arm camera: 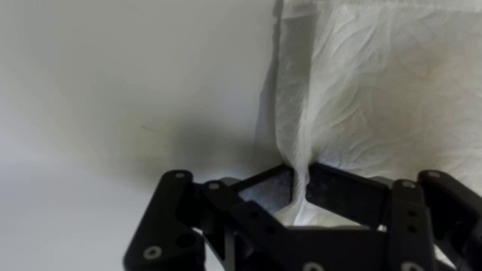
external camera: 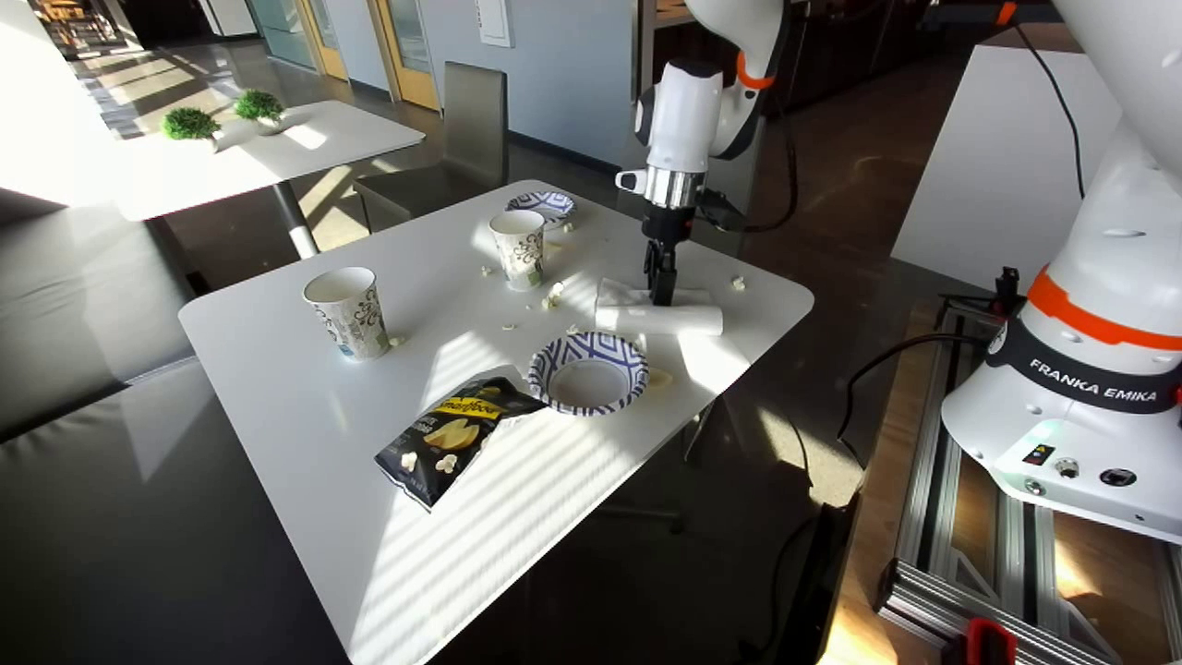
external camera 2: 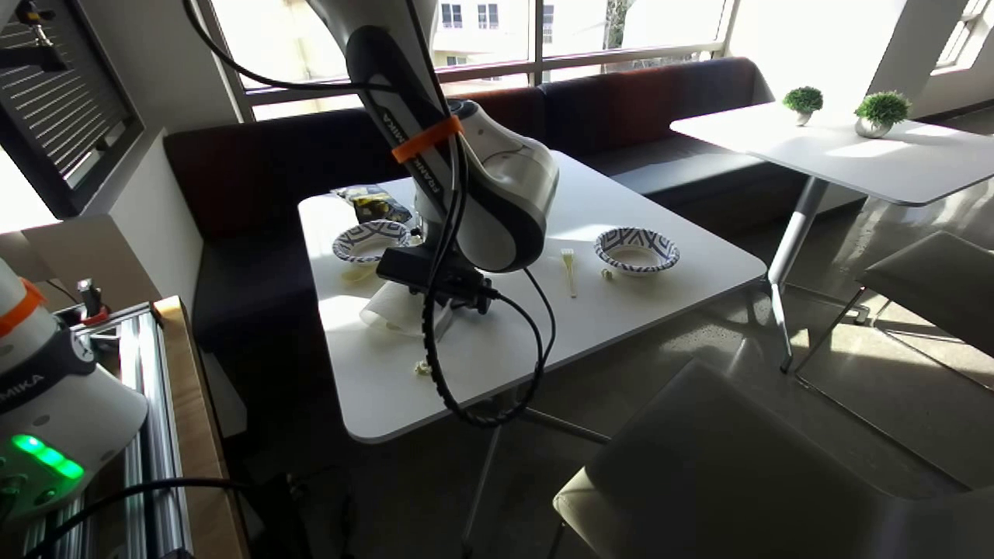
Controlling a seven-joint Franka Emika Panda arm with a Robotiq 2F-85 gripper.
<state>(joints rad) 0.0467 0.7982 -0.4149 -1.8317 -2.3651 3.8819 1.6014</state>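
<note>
On the tabletop (external camera: 425, 277), the paper towel (external camera: 639, 320) is laid near the patterned bowl (external camera: 588, 386), which could be bumped by dragging. By the end effector (arm camera: 300, 180), its thin fold (arm camera: 305, 124) is pinched; could be torn if tugged.

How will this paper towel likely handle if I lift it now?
Probably floppy: the paper towel bunches up between the fingers. Its sheet looks thin, so it's likely light. Its rolled side may uncurl when lifted.

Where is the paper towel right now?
In an exterior view, the paper towel lies towards the right corner of the table, just beyond the nearer patterned bowl; the wrist view shows a fold pinched in the pincer.
</note>
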